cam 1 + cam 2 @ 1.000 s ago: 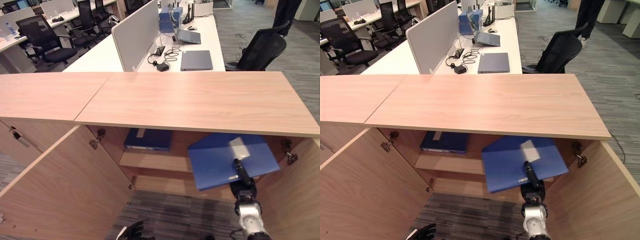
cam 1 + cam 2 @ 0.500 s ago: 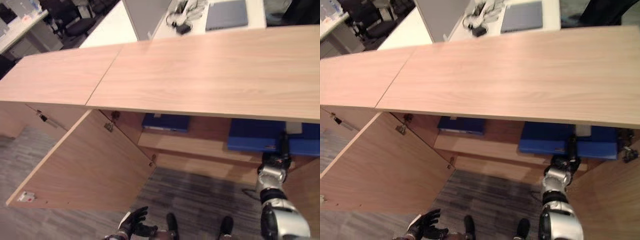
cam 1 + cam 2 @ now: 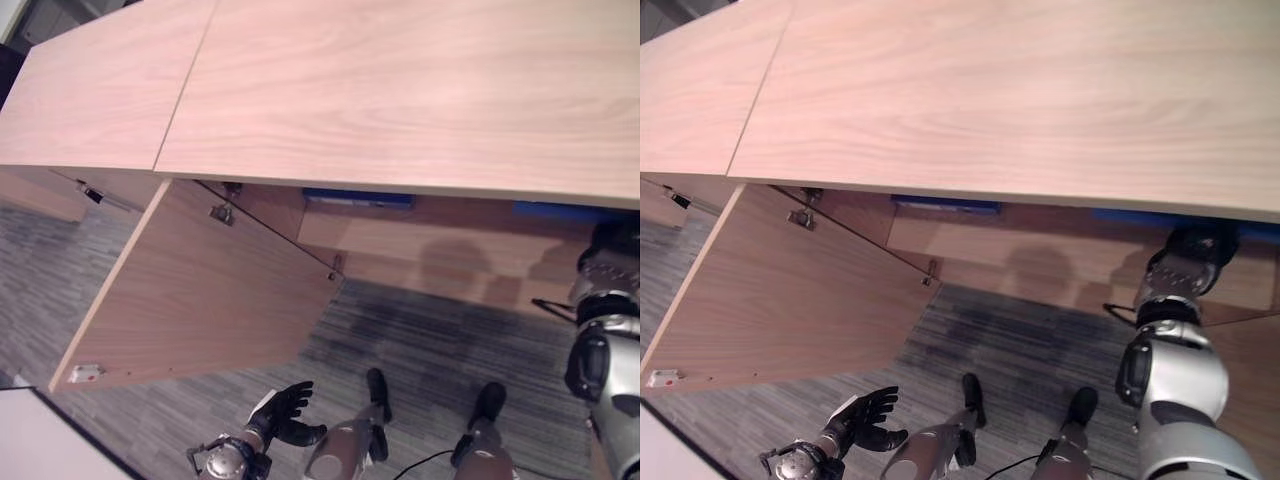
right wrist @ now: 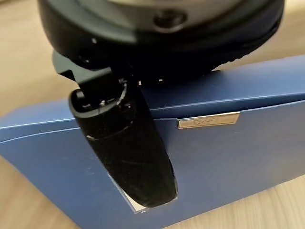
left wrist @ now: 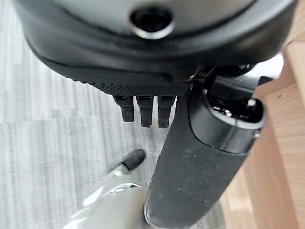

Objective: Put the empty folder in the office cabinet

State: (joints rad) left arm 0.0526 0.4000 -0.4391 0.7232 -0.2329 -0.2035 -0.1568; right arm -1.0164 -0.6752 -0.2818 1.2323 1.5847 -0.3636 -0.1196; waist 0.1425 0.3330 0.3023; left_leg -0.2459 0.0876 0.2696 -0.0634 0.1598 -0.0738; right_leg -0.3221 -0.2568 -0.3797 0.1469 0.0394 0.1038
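Our right hand (image 4: 128,157) pinches the blue folder (image 4: 228,157) under its thumb (steadying it on the cabinet shelf (image 3: 1040,262)); left hand (image 3: 285,412) hangs relaxed.

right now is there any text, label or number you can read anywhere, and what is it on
None can be read.
Small metal plate on the blue folder held by the right hand: embossed marks, too blurred to read.
White sticker at the corner of the open cabinet door: a red mark, too small to read.
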